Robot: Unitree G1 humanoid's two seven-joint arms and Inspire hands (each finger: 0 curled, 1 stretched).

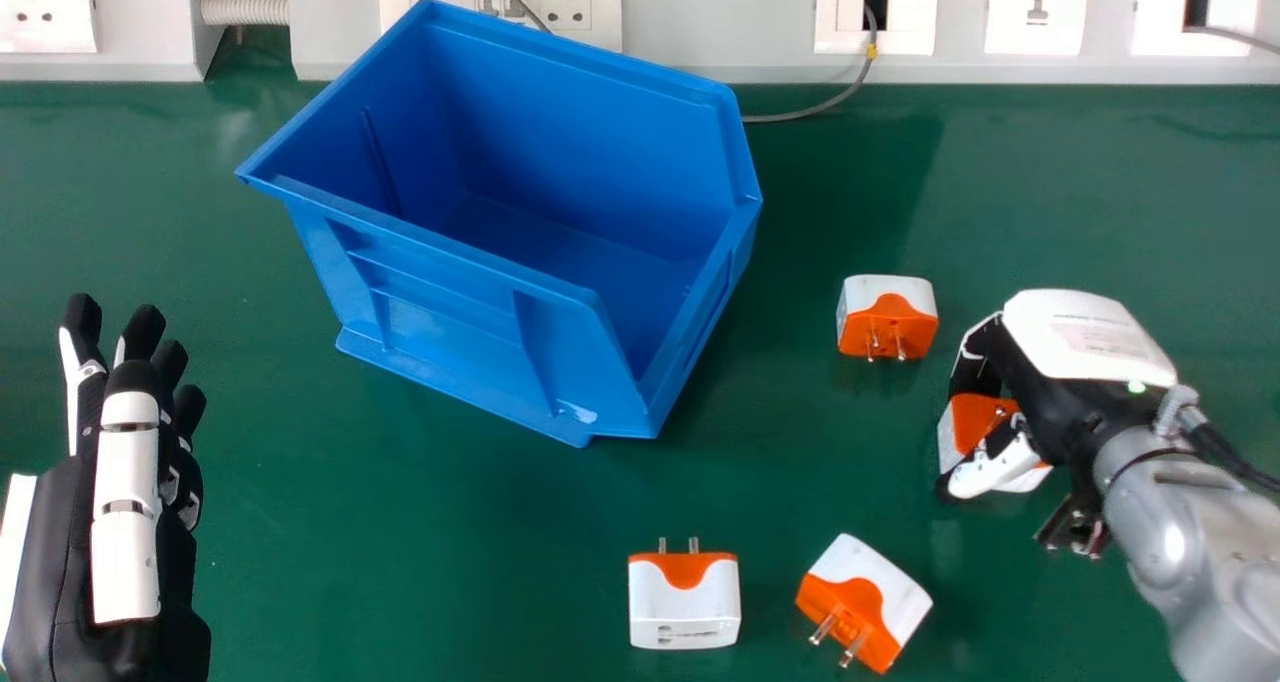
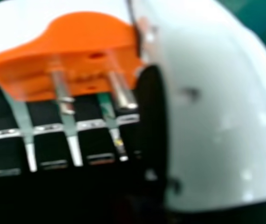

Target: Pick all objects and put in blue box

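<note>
My right hand [image 1: 1088, 337] is low over the table's right side, its fingers and thumb curled round a white and orange adapter [image 1: 978, 418]. In the right hand view the same adapter [image 2: 93, 37], metal pins showing, lies against the fingers of the right hand [image 2: 93, 142], beside the thumb. Three more adapters are on the table: one [image 1: 888, 312] right of the blue box, one [image 1: 685, 607] near the front, and a tilted one [image 1: 870, 602] beside it. The blue box [image 1: 450, 312] stands open-topped at upper centre, its visible floor bare. My left hand [image 1: 125, 502] hovers at the left, fingers straight.
The green table [image 1: 400, 552] spreads under everything. Along its back runs a pale panel [image 1: 720, 12] with sockets. A grey cable [image 1: 810, 112] reaches from the panel to behind the box's right side.
</note>
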